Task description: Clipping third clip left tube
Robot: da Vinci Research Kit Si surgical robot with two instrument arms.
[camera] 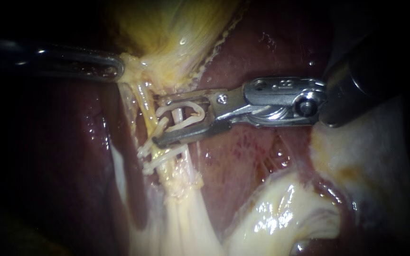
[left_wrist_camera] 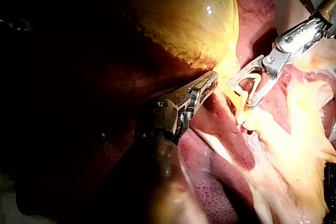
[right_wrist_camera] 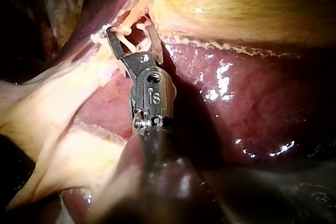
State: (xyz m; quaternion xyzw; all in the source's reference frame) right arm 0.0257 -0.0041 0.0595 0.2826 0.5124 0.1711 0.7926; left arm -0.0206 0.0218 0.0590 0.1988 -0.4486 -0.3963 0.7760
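**You:** Where is the tube?

**Helper:** Your tube (camera: pixel 144 97) is in the middle of the endoscope view. It is thin and pale. It runs down from the yellow gallbladder (camera: pixel 176 28), with the dark red liver (camera: pixel 247 52) beside it.

**You:** What is my right instrument doing?

**Helper:** Your right instrument (camera: pixel 157 121) comes in from the right and points at the tube. Its jaws stand wide apart. The third clip (camera: pixel 193 121) sits between them and touches both. It is white and open like a mouth. Its open end is right at the tube. A thin pale strand (camera: pixel 179 115) shows inside it. I cannot tell if the whole tube is inside.

**You:** Are there more clips?

**Helper:** Yes, you have two clips (camera: pixel 148 167) across the tube, just below your right jaws. They lie near each other.

**You:** And my left instrument?

**Helper:** Your left instrument (camera: pixel 119 71) comes in from the left, higher up than the clips. Its jaws are close together. They pinch the yellow end of the gallbladder, where the tube starts.

**You:** What do the wrist views show?

**Helper:** In your right wrist view the jaws spread like a V, with white clip parts and the tube between their tips. In your left wrist view your two instruments are near each other but do not touch.
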